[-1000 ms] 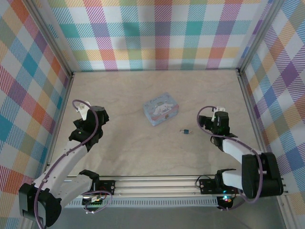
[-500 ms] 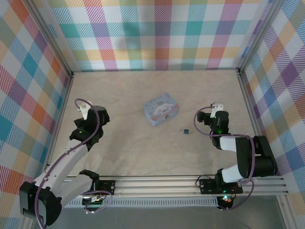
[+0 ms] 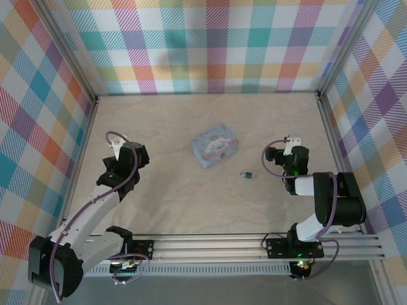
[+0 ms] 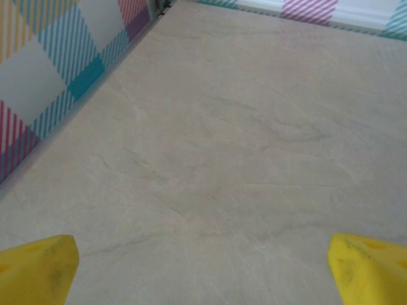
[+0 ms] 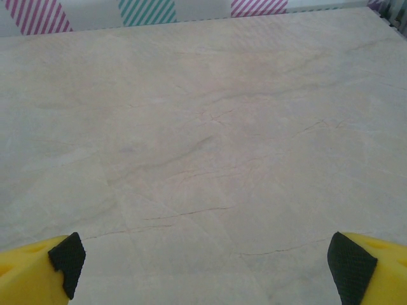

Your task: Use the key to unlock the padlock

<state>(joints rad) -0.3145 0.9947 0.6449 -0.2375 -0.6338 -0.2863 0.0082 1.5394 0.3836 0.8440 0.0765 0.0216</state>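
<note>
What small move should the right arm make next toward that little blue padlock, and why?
Probably swing the right hand leftward and tip it down toward the tiny dark blue padlock with a thin metal shackle. Seen from above, it lies untouched on the table just left of that hand, whose wide-open fingers hold nothing.

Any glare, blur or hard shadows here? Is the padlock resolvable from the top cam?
Top external: even, diffuse light, no glare, only faint shadows; the padlock is in focus but too small to show detail. Left wrist: tabletop sharp, left fingertips at the bottom corners soft. Right wrist: likewise, right fingertips slightly blurred.
</note>
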